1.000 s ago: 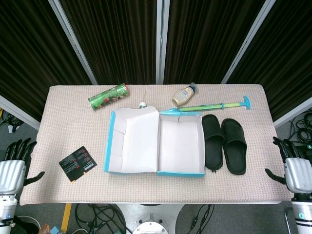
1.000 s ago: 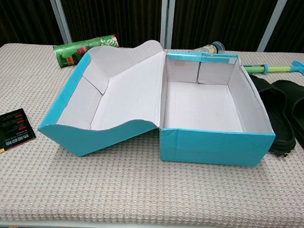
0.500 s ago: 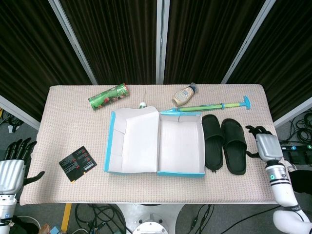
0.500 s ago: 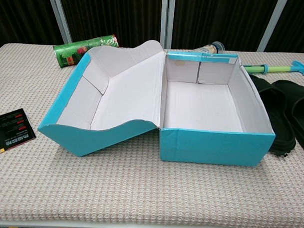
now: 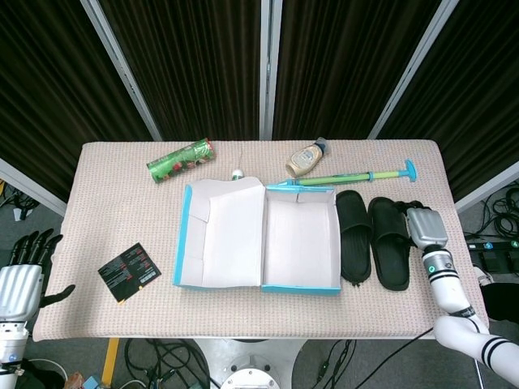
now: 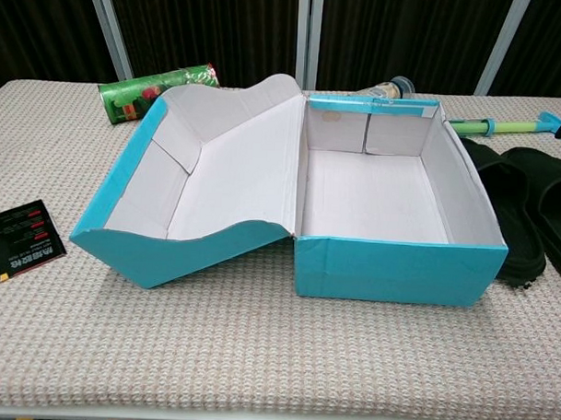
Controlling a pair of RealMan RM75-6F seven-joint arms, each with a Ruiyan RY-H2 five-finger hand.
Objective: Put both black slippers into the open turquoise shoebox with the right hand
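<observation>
Cardboard walls of the turquoise shoebox (image 5: 300, 285) stand open and light, both black rubber slippers (image 5: 372, 237) lie flat just right of it, and my right hand (image 5: 423, 224), empty beside the outer one, fingers hidden so I cannot tell their spread, might shove that flimsy box.
</observation>
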